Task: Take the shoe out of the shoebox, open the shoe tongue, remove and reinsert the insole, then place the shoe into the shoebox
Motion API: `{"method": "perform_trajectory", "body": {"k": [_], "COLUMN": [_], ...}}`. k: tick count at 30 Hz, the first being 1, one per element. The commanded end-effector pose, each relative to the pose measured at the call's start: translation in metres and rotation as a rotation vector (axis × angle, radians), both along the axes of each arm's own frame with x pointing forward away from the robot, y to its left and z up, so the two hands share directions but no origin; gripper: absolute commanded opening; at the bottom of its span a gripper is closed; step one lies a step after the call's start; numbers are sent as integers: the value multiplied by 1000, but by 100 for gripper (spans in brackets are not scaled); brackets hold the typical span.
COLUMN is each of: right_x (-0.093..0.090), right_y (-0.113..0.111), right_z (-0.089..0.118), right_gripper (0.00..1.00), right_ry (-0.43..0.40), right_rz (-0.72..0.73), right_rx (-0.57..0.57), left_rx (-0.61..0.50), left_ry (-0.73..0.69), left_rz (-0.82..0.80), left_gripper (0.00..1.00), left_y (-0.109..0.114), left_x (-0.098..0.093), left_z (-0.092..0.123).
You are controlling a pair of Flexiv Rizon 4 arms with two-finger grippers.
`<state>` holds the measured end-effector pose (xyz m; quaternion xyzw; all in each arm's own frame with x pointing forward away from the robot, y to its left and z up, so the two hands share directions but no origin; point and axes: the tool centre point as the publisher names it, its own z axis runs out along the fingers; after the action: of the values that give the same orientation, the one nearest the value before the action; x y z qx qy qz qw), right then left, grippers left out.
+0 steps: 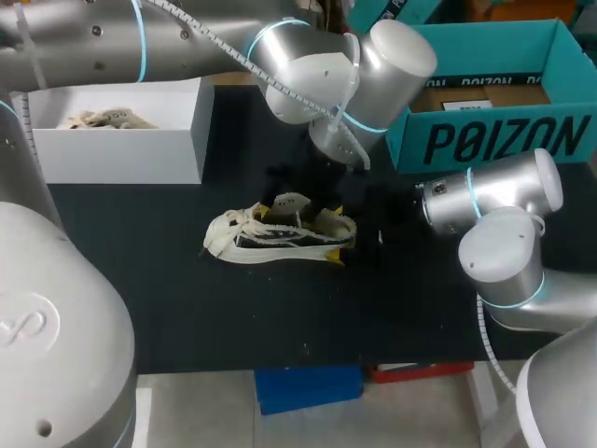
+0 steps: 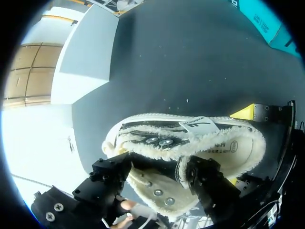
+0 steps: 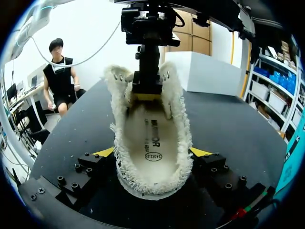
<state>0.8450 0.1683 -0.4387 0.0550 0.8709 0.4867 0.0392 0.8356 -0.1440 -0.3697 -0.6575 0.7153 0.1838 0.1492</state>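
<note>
Black tabletop (image 1: 140, 280), lit from above. Teal shoebox (image 1: 485, 140) sits open at the far right edge. White box (image 1: 140, 149) at the far left holds a pale item too small to identify.

Shoe (image 1: 270, 238): cream with dark side panels and a fleecy collar. It stands upright on its sole near mid-tabletop, outside and well apart from the shoebox. Heel points toward the right arm, toe toward the white box.

Right gripper (image 3: 152, 152): level with the tabletop at the heel. One yellow tip presses each side of the heel, so the jaws are clamped on the shoe.

Left gripper (image 2: 159, 164): its arm comes in from the far left and reaches past the middle. It points down into the lace and tongue area. Its jaws are apart, with the shoe tongue between them. Cannot tell whether they are closing.

Insole (image 3: 150, 138): lying flat inside the shoe, printed side up. It is visible through the collar from the right wrist view.
</note>
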Motion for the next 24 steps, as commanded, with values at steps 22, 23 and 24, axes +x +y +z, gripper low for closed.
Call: {"method": "perform_trajectory", "body": {"k": [22,23,24], "right_x": [1,1,1], "right_y": [3,3,3], "right_z": [-3,-3,-3], "right_gripper": [0,0,0], "right_ry": [0,0,0], "right_rz": [-3,-3,-3], "right_rx": [-1,-1,-1], "left_rx": [-93,-100,-106], "left_ry": [-18,-24,-30], "left_rz": [-39,-34,-31], "left_gripper": [0,0,0], "left_y": [-1,1,4], "left_x": [0,1,2], "left_z": [31,35,38]}}
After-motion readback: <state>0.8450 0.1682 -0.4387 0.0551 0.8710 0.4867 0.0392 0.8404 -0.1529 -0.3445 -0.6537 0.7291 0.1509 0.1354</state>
